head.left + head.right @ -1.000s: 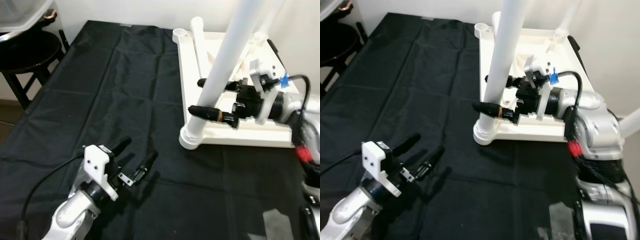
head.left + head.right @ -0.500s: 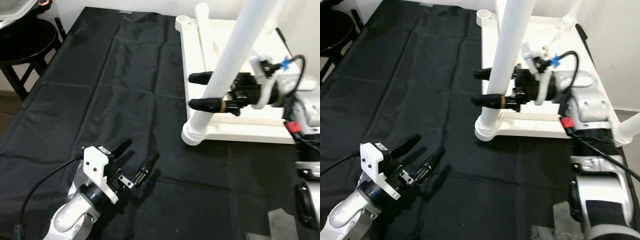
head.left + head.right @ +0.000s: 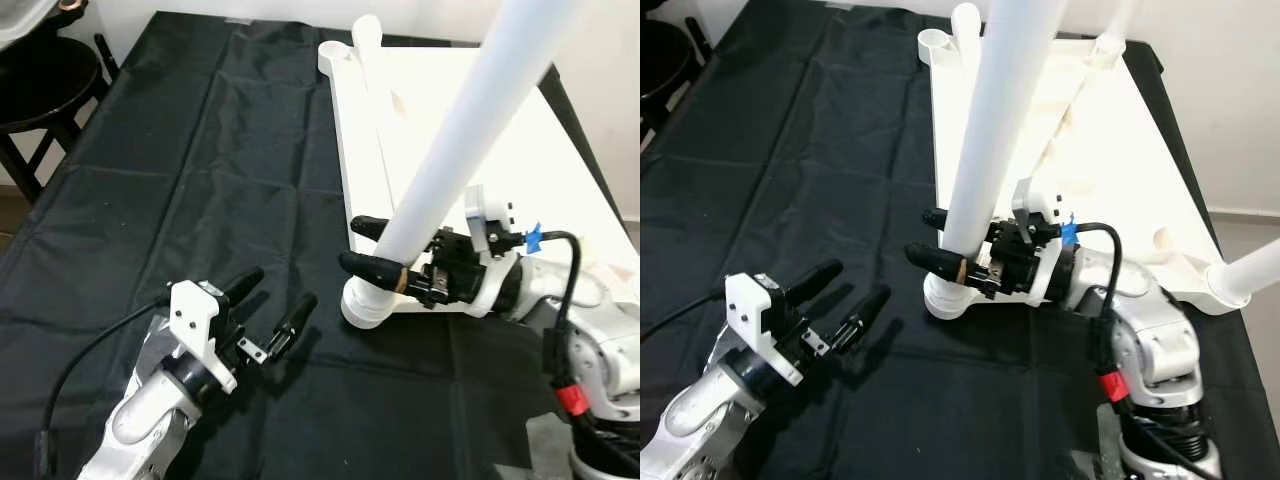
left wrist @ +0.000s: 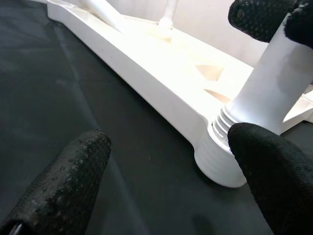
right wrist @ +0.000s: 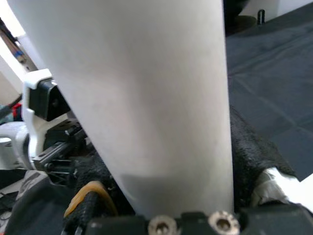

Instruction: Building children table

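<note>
At the near left corner of the tabletop [image 3: 470, 130], our right gripper [image 3: 375, 247] grasps the leg [image 3: 450, 150]; we twist squarely. Left gripper [image 3: 265, 305] idles, fingers spread.

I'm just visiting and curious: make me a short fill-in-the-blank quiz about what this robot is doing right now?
1. The right tool grips a white ____ near its threaded base.
2. The upturned white tabletop lies on a ____ cloth.
3. The left tool hovers over the cloth with its fingers ____.
4. At the far left stands a dark ____.

Missing words: leg; black; open; stool
</note>
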Controlling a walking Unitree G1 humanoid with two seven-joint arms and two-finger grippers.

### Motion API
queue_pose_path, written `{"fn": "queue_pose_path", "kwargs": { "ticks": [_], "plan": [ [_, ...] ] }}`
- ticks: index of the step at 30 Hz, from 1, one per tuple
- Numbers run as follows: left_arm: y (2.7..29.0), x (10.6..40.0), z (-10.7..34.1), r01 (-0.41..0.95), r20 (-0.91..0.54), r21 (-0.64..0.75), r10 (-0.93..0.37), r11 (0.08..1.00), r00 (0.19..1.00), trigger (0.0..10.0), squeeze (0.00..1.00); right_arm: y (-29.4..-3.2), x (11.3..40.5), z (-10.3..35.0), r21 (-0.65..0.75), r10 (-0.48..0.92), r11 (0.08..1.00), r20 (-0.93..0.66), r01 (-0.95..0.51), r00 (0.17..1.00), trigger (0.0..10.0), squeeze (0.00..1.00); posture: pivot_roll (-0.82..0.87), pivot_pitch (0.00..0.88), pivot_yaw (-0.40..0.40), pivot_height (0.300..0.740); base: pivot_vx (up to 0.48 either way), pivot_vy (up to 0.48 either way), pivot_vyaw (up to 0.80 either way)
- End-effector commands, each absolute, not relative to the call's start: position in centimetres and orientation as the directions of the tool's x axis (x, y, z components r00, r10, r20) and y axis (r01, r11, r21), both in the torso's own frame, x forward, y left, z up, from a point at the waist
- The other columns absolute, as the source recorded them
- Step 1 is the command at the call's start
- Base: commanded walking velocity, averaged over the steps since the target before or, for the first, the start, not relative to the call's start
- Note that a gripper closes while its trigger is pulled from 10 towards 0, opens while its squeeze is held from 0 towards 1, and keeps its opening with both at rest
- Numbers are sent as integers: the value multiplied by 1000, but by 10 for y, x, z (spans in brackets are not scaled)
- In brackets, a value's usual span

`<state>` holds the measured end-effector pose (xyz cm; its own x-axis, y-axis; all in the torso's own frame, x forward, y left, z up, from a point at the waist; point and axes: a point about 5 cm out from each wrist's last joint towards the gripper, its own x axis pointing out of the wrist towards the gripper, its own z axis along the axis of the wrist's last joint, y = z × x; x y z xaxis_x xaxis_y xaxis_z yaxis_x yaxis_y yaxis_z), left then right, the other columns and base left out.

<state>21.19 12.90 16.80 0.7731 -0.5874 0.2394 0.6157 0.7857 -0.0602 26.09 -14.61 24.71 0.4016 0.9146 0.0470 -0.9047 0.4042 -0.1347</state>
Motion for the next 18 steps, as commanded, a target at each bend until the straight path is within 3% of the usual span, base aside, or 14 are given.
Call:
{"fn": "queue_pose_path", "kwargs": {
  "ticks": [1, 2, 3, 4, 5, 6, 7, 8, 9, 11, 18],
  "plan": [
    [129, 211, 162, 617, 225, -70, -590, 784, 775, 10000, 0, -143, 260, 241, -125, 910, 414, 34, -901, 414, 0, 0, -28, 220, -71, 740, 0, 0, 0],
    [129, 211, 162, 617, 225, -70, -590, 784, 775, 10000, 0, -143, 260, 241, -125, 910, 414, 34, -901, 414, 0, 0, -28, 220, -71, 740, 0, 0, 0],
    [128, 212, 161, 617, 225, -70, -590, 784, 776, 10000, 0, -144, 265, 233, -134, 861, 504, -2, -853, 509, 0, 0, -26, 208, -80, 740, 0, 0, 0],
    [128, 212, 161, 617, 225, -70, -590, 784, 776, 10000, 0, -144, 265, 233, -134, 861, 504, -2, -853, 509, 0, 0, -26, 208, -80, 740, 0, 0, 0],
    [128, 213, 160, 615, 225, -71, -588, 785, 777, 10000, 0, -148, 276, 218, -143, 685, 715, -54, -684, 727, 0, 0, -28, 200, -86, 740, 0, 0, 0],
    [128, 214, 159, 615, 226, -71, -587, 786, 777, 10000, 0, -152, 279, 209, -154, 519, 836, -90, -526, 850, 0, 0, -28, 200, -86, 740, 0, 0, 0],
    [128, 214, 159, 615, 226, -71, -587, 786, 777, 10000, 0, -152, 279, 209, -154, 519, 836, -90, -526, 850, 0, 0, -28, 200, -86, 740, 0, 0, 0],
    [128, 215, 158, 614, 226, -73, -587, 786, 778, 10000, 0, -163, 281, 198, -189, 279, 937, -105, -294, 955, 0, 0, -35, 194, -80, 740, 0, 0, 0],
    [128, 215, 158, 615, 227, -73, -587, 785, 777, 10000, 0, -169, 281, 186, -219, 140, 962, -117, -163, 983, 0, 0, -22, 191, -88, 740, 0, 0, 0],
    [127, 216, 157, 616, 226, -73, -589, 784, 776, 10000, 0, -171, 283, 175, -224, 75, 969, -131, -103, 989, 0, 0, -10, 185, -89, 740, 0, 0, 0],
    [128, 215, 156, 617, 226, -71, -589, 784, 775, 10000, 0, -164, 285, 174, -162, 69, 982, -140, -92, 988, 0, 0, -9, 185, -85, 740, 0, 0, 0]
  ]
}}
